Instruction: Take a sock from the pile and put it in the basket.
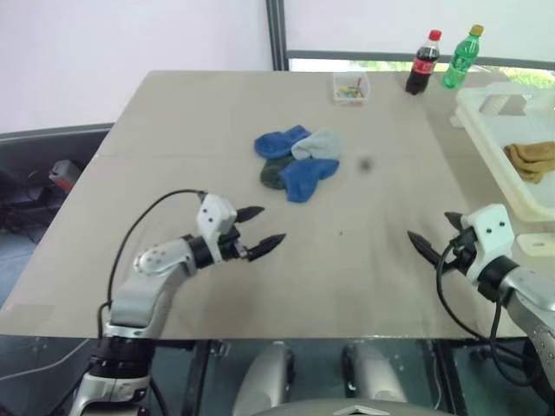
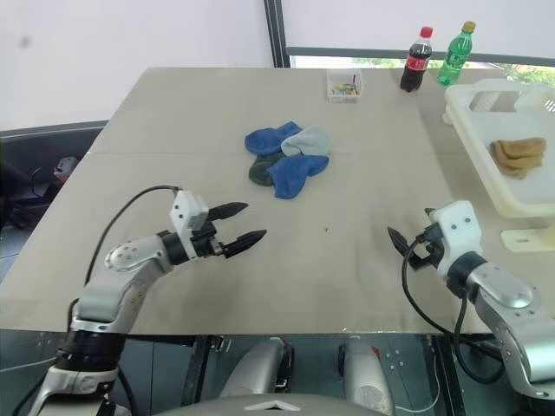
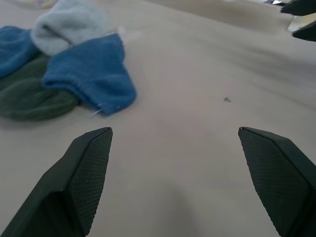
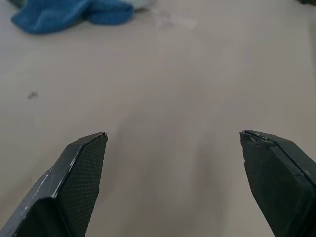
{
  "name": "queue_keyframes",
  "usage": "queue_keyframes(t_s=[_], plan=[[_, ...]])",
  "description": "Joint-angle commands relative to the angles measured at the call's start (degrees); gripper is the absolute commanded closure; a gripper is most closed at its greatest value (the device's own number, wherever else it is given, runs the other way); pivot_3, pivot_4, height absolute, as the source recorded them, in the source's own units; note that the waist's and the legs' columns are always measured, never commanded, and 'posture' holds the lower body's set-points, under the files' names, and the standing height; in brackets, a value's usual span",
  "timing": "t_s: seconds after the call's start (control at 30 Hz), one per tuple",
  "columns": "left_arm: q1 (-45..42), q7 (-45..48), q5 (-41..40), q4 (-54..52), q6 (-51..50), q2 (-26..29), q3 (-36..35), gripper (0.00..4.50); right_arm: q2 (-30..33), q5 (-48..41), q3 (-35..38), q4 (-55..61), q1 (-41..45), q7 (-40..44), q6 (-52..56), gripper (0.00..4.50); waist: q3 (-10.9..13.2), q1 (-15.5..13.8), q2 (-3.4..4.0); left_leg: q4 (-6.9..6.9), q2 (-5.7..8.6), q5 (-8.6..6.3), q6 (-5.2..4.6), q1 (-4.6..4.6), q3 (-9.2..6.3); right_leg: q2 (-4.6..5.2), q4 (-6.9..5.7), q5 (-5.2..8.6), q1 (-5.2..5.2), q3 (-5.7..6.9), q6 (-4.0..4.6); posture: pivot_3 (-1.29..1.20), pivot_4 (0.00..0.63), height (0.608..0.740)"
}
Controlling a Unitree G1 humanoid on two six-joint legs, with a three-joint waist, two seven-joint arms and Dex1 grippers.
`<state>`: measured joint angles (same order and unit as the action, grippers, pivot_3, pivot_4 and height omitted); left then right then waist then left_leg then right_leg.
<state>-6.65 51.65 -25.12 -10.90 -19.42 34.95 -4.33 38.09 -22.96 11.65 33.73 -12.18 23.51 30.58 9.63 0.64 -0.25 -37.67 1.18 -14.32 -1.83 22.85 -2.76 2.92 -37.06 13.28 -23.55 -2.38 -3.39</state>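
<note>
The pile (image 1: 298, 161) of blue, dark green and pale grey socks lies in the middle of the table (image 1: 173, 113). One blue sock (image 3: 91, 74) lies nearest the left gripper. The cream-white basket (image 1: 494, 143) stands at the table's right edge with a mustard-yellow sock (image 1: 532, 159) inside. My left gripper (image 1: 260, 230) hovers open and empty over the near left of the table, short of the pile. Over the near right side, my right gripper (image 1: 438, 229) is open and empty too.
At the far edge stand a small clear box (image 1: 350, 87), a dark cola bottle (image 1: 422, 63) and a green bottle (image 1: 460, 57). A small white object (image 1: 538, 244) lies on the table near the basket. A black cable (image 1: 143, 227) loops above my left arm.
</note>
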Motion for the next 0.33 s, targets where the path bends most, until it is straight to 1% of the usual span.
queue_keyframes(t_s=[0.03,0.2,0.23,0.33], plan=[[3.0,2.2,-3.7,-4.0,-1.0,3.9,-6.3,0.13,2.1,1.7,3.1,3.2,-6.2,5.5,-5.3,0.0,0.0,0.0,-0.02,0.03,-0.02,0.0,0.0,-0.01,-0.03,0.0,0.02,0.0,0.01,0.04,0.0,0.0,0.15,0.74],[5.9,2.5,-7.5,-5.6,-4.7,7.4,-11.9,0.13,1.8,1.4,5.5,5.8,-10.4,7.1,-5.8,0.0,0.0,0.1,-0.04,0.07,-0.07,0.0,0.01,-0.1,-0.01,0.01,0.02,0.02,0.04,0.03,0.02,0.0,0.15,0.74],[6.2,2.9,-8.2,-5.9,-5.4,7.9,-12.4,0.13,1.8,1.5,5.6,6.1,-10.5,7.3,-5.6,0.0,0.0,0.1,-0.08,0.07,-0.08,0.0,0.01,-0.11,0.0,0.0,0.02,0.11,0.04,0.03,0.17,0.0,0.15,0.74],[6.7,3.3,-9.3,-6.7,-6.6,8.6,-12.8,0.13,2.1,1.3,5.4,6.2,-10.2,8.5,-5.3,0.0,0.0,0.1,-0.1,0.03,-0.11,0.0,0.01,-0.12,0.0,-0.03,0.0,0.11,0.04,0.04,0.18,0.0,0.15,0.74]])
